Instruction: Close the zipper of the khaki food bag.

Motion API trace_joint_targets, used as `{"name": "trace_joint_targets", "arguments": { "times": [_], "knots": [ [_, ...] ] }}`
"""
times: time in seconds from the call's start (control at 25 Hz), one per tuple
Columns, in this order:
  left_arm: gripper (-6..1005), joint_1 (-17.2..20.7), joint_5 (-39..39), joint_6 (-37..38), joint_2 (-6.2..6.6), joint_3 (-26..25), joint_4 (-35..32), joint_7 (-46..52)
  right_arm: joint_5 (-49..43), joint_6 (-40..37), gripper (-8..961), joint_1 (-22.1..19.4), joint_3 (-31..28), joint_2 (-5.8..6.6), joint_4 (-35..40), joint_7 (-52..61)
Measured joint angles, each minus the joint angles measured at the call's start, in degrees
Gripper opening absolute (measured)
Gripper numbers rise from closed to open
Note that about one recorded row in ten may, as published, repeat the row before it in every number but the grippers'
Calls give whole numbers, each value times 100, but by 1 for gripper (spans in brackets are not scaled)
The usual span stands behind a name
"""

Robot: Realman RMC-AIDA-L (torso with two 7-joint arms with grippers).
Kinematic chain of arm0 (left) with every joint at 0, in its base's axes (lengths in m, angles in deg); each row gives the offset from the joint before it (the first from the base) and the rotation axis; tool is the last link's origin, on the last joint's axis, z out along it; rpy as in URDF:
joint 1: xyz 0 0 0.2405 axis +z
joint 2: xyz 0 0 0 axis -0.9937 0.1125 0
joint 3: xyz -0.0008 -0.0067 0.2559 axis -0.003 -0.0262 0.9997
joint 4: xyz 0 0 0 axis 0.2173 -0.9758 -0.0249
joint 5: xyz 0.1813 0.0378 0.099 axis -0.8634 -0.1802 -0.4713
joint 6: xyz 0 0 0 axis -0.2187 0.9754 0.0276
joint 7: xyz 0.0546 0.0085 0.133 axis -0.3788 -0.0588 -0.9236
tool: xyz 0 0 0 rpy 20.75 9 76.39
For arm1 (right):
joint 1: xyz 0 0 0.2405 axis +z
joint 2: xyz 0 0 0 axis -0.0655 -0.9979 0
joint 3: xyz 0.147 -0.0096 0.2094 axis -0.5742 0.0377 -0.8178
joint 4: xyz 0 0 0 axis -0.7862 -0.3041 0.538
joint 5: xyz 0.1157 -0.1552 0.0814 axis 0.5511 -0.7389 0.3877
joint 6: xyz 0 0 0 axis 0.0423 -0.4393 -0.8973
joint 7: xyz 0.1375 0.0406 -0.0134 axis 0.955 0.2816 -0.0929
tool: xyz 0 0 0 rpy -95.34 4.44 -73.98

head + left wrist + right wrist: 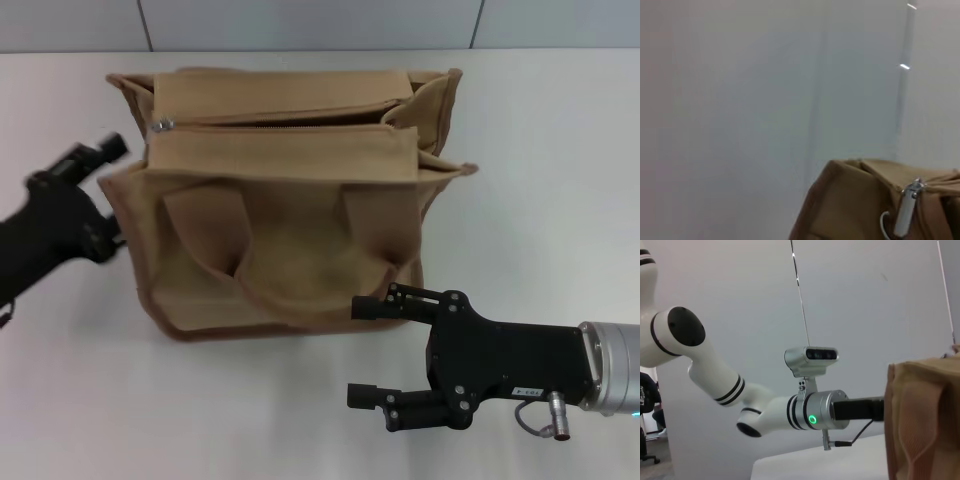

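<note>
The khaki food bag (285,235) stands in the middle of the white table, with one looped handle hanging down the near side. The zipper (290,119) runs along the top and gapes open as a dark slit. Its silver pull tab (163,125) sits at the left end and also shows in the left wrist view (905,212). My left gripper (105,150) is just left of the bag's top left corner, close to the tab. My right gripper (362,350) is open and empty, in front of the bag's near right corner.
The white table (560,150) extends to either side of the bag, with a grey wall behind it. The right wrist view shows the bag's side (925,420) and my left arm (815,412) reaching behind it.
</note>
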Motion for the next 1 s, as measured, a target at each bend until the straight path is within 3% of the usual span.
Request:
{"name": "trace_joint_targets", "arguments": {
  "times": [0.08, 0.56, 1.0],
  "knots": [
    [743, -49, 38, 9, -21, 300, -98, 2, 0, 5, 832, 4, 0, 0, -2, -1],
    [738, -104, 935, 11, -33, 241, 58, 215, -2, 14, 832, -17, -7, 0, -19, -1],
    [733, 63, 932, 6, -36, 284, 74, 166, 62, 18, 832, 0, -1, 0, -20, -1]
  ]
}}
